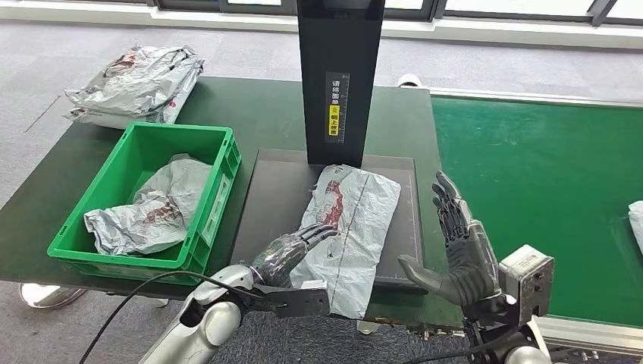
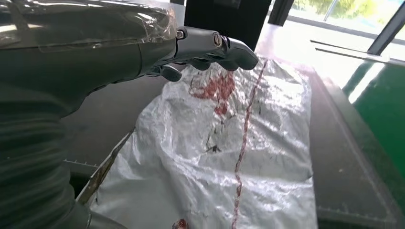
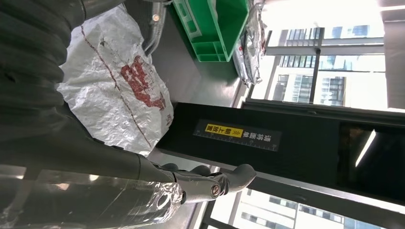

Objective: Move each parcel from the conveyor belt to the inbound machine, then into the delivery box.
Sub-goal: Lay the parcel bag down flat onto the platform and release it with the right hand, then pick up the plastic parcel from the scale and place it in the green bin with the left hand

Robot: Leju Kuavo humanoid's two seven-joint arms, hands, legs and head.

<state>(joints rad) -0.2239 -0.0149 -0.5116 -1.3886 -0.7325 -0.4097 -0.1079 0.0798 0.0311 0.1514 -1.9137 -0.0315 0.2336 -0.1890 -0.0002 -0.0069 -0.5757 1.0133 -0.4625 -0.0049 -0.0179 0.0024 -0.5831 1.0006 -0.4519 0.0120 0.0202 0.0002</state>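
A crumpled silver parcel with red print (image 1: 350,231) (image 2: 229,143) (image 3: 112,86) lies flat on the black inbound machine's platform (image 1: 277,197), its near end hanging over the front edge. My left hand (image 1: 292,252) (image 2: 210,50) lies along the parcel's left edge with fingers stretched out; I cannot see whether it grips. My right hand (image 1: 459,246) (image 3: 210,183) hovers open to the right of the platform, fingers spread, holding nothing. Another silver parcel (image 1: 152,208) rests inside the green delivery box (image 1: 220,201). A white parcel (image 1: 635,224) peeks in on the green conveyor belt (image 1: 546,189).
The machine's black upright column (image 1: 337,76) with a yellow label stands behind the platform. Several silver parcels (image 1: 140,83) lie piled at the far left corner of the dark table (image 1: 265,110). Grey carpet surrounds the table.
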